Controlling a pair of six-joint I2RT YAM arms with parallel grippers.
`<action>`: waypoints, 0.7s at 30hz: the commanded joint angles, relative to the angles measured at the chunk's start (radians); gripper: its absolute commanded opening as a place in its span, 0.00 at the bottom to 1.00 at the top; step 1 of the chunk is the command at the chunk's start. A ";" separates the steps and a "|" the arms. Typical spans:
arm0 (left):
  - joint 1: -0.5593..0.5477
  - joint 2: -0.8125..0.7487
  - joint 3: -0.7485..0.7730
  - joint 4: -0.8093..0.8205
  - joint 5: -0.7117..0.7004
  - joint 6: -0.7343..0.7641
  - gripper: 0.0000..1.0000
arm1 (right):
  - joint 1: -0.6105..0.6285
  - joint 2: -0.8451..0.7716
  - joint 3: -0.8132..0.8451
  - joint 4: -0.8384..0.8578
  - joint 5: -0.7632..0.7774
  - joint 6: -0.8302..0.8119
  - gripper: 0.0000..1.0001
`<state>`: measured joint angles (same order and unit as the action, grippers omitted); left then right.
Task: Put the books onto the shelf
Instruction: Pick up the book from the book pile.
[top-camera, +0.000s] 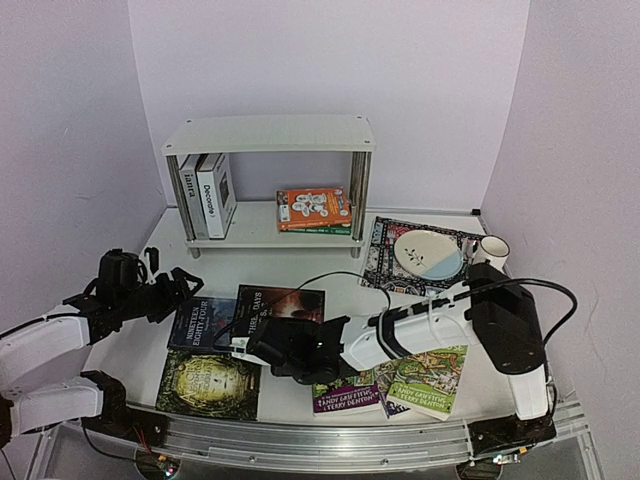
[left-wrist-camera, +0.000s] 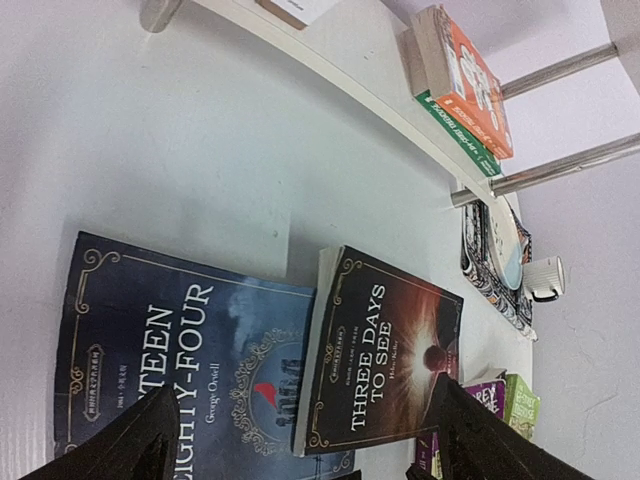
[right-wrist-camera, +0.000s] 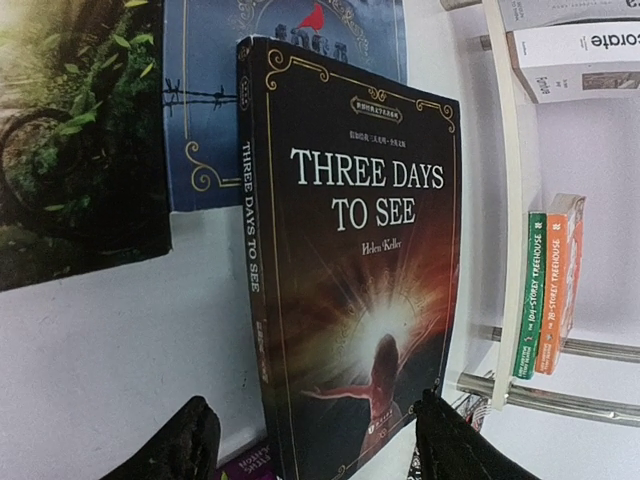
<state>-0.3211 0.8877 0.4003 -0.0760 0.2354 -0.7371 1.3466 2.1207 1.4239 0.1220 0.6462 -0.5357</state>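
Note:
The white shelf (top-camera: 268, 133) stands at the back. Two white hardbacks (top-camera: 210, 195) stand on its lower board, and orange and green paperbacks (top-camera: 315, 210) lie flat there. On the table lie a blue "Nineteen Eighty-Four" (top-camera: 200, 322), a dark "Three Days to See" (top-camera: 285, 305), a dark green book (top-camera: 210, 385) and purple and green Treehouse paperbacks (top-camera: 405, 385). My right gripper (right-wrist-camera: 310, 450) is open, its fingers on either side of the near end of "Three Days to See" (right-wrist-camera: 350, 270), the left finger clear of the spine. My left gripper (left-wrist-camera: 300, 450) hovers open over "Nineteen Eighty-Four" (left-wrist-camera: 170, 350).
A dark patterned mat (top-camera: 385, 265) with a plate (top-camera: 428, 252) lies right of the shelf, and a white cup (top-camera: 493, 248) stands beside it. Chrome shelf posts (left-wrist-camera: 560, 70) rise near the orange paperback. "Three Days to See" overlaps the blue book's edge.

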 joint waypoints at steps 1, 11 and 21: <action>0.039 -0.031 -0.024 -0.018 0.070 -0.016 0.90 | 0.006 0.067 0.035 0.030 0.097 -0.069 0.68; 0.040 -0.065 -0.026 -0.036 0.076 -0.026 0.91 | 0.006 0.169 0.035 0.156 0.233 -0.189 0.67; 0.039 -0.017 0.018 -0.039 0.078 -0.005 0.91 | 0.008 0.124 -0.045 0.373 0.314 -0.254 0.07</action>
<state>-0.2859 0.8492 0.3668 -0.1156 0.3095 -0.7587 1.3472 2.2822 1.4098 0.3890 0.8937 -0.7670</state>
